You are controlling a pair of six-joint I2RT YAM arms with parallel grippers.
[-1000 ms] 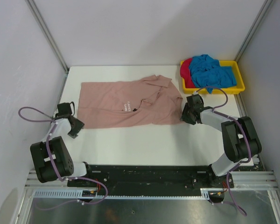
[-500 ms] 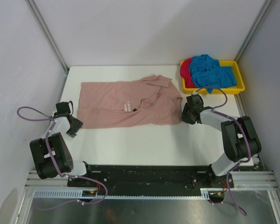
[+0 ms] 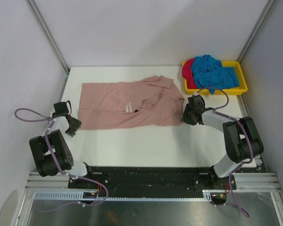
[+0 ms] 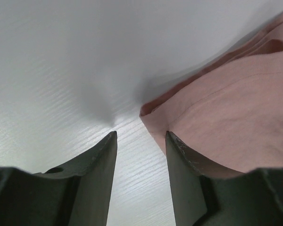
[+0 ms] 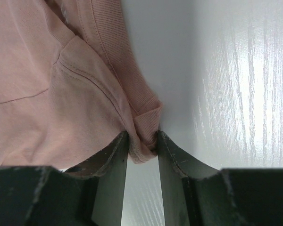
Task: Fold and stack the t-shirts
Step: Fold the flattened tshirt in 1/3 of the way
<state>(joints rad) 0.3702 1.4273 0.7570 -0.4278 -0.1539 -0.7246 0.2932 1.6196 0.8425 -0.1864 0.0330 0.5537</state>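
A dusty pink t-shirt (image 3: 127, 103) with small white print lies spread on the white table, its right side folded over. My right gripper (image 3: 185, 115) is at the shirt's near right corner, closing on a bunched ribbed edge of the pink t-shirt (image 5: 144, 127). My left gripper (image 3: 74, 123) is open at the shirt's near left corner; in the left wrist view the corner (image 4: 153, 113) lies just ahead of the fingertips, the right fingertip (image 4: 179, 155) resting over the cloth. Blue (image 3: 214, 71) and red (image 3: 188, 70) t-shirts lie heaped in the tray.
A yellow plastic tray (image 3: 243, 87) stands at the back right corner of the table. White walls with metal posts close in the table at the left, back and right. The arms' bases and a metal rail sit at the near edge.
My left gripper has moved left and slightly back along the table to the shirt's near left corner. My right gripper has edged slightly left at the right corner.
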